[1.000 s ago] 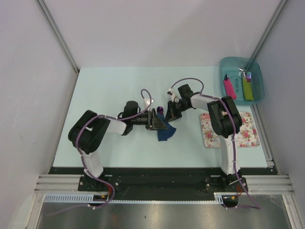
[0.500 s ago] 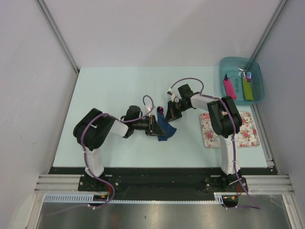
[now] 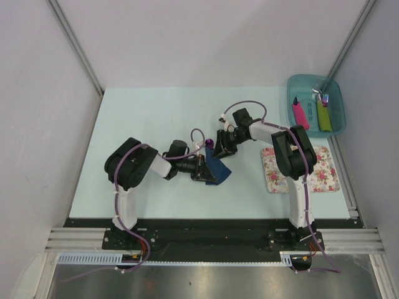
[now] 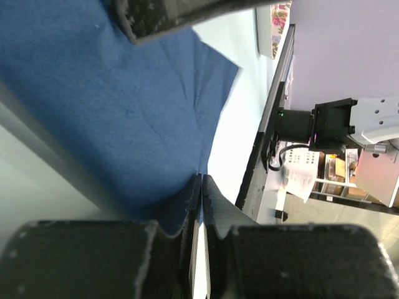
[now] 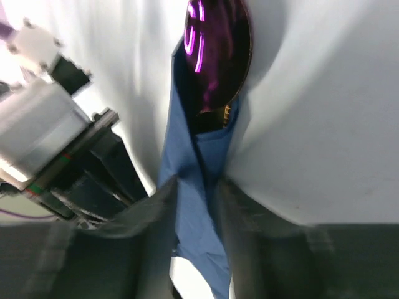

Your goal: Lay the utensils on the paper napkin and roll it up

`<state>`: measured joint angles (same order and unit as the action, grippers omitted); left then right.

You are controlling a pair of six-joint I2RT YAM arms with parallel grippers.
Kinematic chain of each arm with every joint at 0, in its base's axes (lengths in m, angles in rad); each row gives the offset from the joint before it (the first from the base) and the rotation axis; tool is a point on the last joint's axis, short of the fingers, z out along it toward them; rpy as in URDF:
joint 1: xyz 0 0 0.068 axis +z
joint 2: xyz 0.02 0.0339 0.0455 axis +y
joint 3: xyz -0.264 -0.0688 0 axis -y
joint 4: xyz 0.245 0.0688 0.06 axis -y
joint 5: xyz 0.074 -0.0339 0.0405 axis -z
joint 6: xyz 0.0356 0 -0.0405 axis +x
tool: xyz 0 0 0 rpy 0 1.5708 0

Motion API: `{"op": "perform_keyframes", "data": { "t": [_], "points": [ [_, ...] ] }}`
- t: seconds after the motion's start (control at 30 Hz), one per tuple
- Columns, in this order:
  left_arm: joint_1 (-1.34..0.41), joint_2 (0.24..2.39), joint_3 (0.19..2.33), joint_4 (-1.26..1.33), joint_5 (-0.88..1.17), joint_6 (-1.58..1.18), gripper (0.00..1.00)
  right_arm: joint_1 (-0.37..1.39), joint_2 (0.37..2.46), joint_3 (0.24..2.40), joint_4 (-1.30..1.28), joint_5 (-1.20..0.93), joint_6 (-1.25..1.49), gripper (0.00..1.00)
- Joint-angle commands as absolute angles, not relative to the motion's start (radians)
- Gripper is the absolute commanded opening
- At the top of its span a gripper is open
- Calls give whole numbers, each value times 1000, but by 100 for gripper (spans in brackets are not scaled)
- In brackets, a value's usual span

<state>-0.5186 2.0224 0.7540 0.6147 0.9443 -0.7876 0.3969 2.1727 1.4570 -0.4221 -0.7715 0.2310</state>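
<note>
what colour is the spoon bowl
Glossy purple; the spoon bowl shows best in the right wrist view.

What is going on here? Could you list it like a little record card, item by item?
paper napkin: navy, bunched between both grippers
spoon: purple bowl pokes out of the napkin's fold
wooden knife: not visible
left gripper: shut on the napkin's edge
right gripper: opening around the napkin, just below the spoon's bowl
aside: floral mat; teal bin holding other cutlery

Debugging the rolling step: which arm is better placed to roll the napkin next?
Probably left: the left claw pinches the paper napkin at its loose edge, while the right claw is opening around the folded end beside the purple spoon.
</note>
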Motion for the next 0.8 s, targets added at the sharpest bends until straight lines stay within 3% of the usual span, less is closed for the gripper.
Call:
{"op": "perform_keyframes", "data": {
  "t": [0.0,0.2,0.47,0.53,0.7,0.77],
  "points": [
    [-512,2057,747,540,833,-696,11,390,2142,1486,-426,-703,247,45],
    [-514,2048,755,545,841,-696,12,410,2164,1516,-443,-621,232,50],
    [-512,2033,752,560,842,-703,12,449,2266,1552,-472,-614,202,45],
    [-512,2029,758,560,841,-701,12,448,2272,1551,-476,-618,203,39],
    [-511,2023,767,549,838,-703,12,437,2272,1555,-477,-635,201,1],
    [-508,2008,767,548,839,-703,12,426,2267,1557,-473,-675,210,0]
  ]
}}
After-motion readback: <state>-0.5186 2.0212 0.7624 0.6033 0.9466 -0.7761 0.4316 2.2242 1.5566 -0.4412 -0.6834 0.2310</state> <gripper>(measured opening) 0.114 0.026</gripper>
